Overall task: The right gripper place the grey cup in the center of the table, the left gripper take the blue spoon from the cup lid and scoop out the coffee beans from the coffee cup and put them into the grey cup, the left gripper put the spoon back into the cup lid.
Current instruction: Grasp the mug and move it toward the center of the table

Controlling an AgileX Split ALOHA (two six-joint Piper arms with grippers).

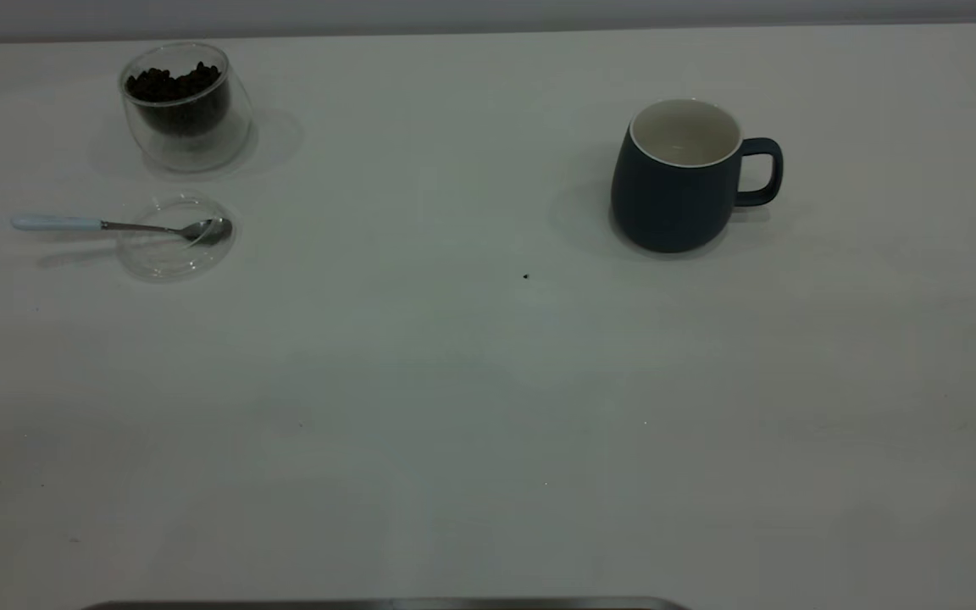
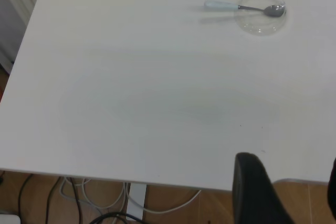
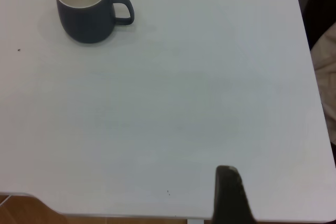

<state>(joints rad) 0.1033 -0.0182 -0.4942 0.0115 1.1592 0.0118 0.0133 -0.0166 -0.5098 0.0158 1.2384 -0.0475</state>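
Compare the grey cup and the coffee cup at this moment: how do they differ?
The grey cup is opaque dark blue-grey; the coffee cup is clear glass. The grey cup has a loop handle, the coffee cup has none. The grey cup's white inside looks empty, while the coffee cup holds coffee beans. Both stand untouched on the table.

There is one table [image 1: 488,407], big and white. On it sit two cups: one grey cup [image 1: 679,182] with a handle and one clear glass coffee cup [image 1: 187,110]. There is one blue spoon [image 1: 115,225], one round clear cup lid [image 1: 173,250], and one heap of coffee beans [image 1: 173,83] (too many to count).
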